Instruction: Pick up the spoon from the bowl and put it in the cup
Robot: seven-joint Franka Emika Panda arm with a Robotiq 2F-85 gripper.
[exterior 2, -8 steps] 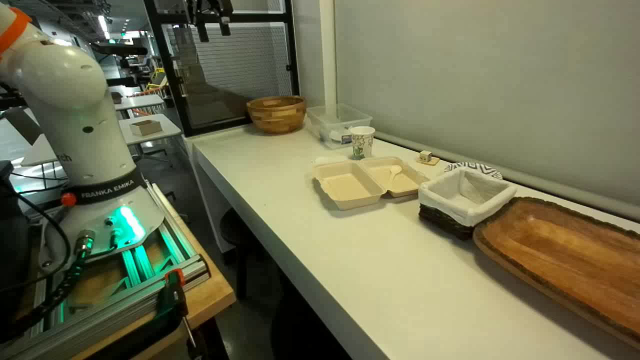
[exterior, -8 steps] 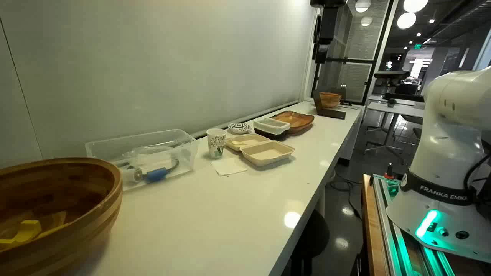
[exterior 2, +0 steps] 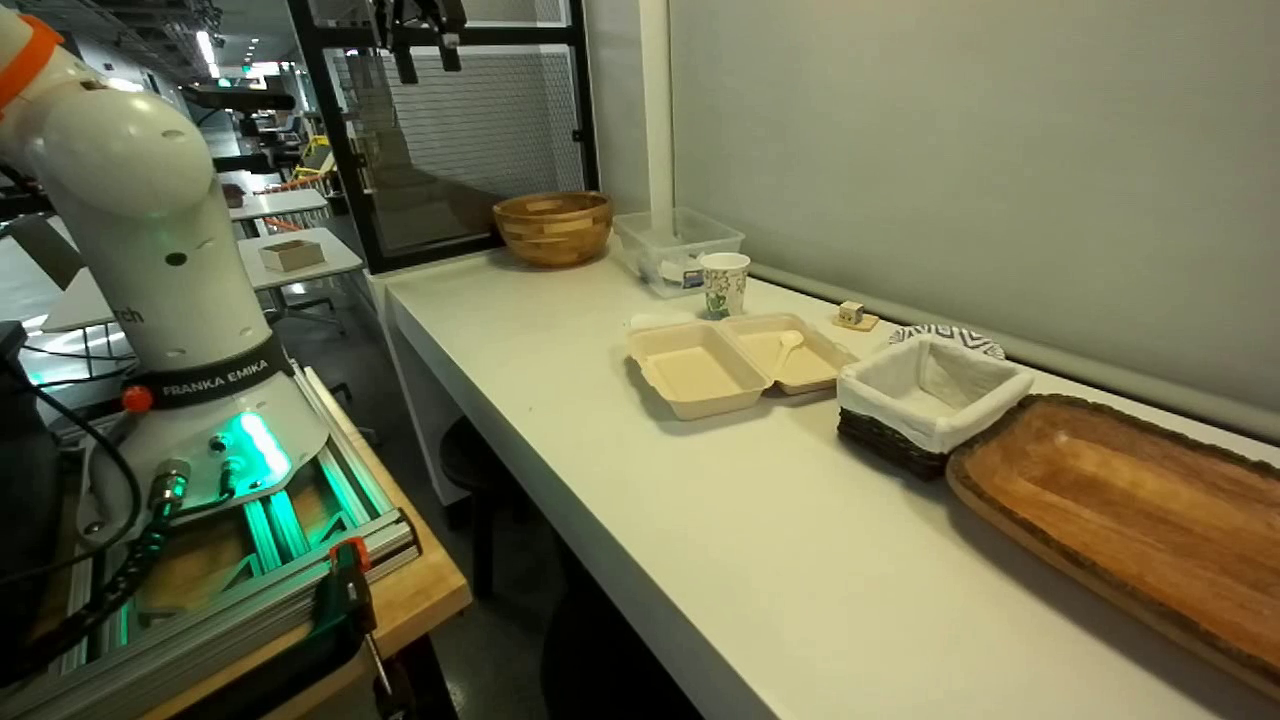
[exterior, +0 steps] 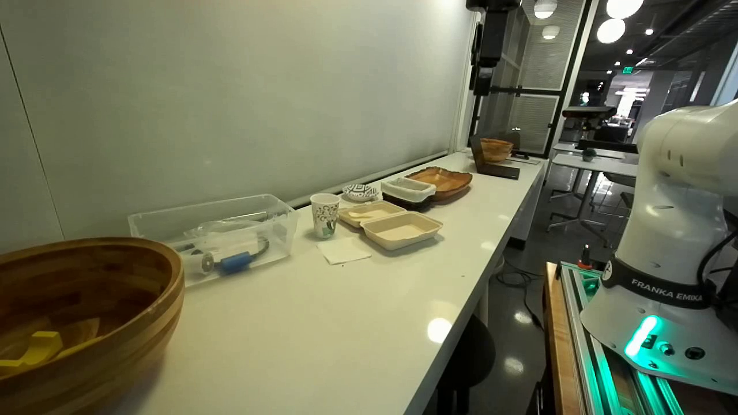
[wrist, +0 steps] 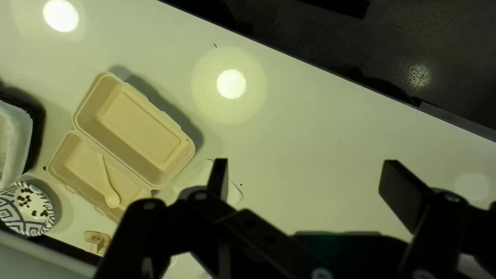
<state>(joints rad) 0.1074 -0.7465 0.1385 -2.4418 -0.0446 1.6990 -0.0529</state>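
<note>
The bowl (exterior 2: 697, 362) is a pale beige hinged takeout box lying open on the white counter; it also shows in the wrist view (wrist: 135, 128). The spoon (exterior 2: 789, 342) is pale cream and lies in the box's shallower half, near the wall side; it shows in the wrist view (wrist: 112, 198) too. The cup (exterior: 325, 216) is a whitish patterned paper cup standing upright beside the box. In the wrist view my gripper mostly hides it. My gripper (wrist: 304, 170) is open and empty, fingers wide apart. It hangs high above the counter in an exterior view (exterior 2: 428, 65).
A clear plastic bin (exterior: 282, 230) and a large wooden bowl (exterior: 127, 346) stand beyond the cup. A white-lined dark basket (exterior 2: 890, 415) and a wooden tray (exterior 2: 1120, 500) stand on the box's other side. A napkin (exterior: 344, 250) lies by the cup. A wall backs the counter.
</note>
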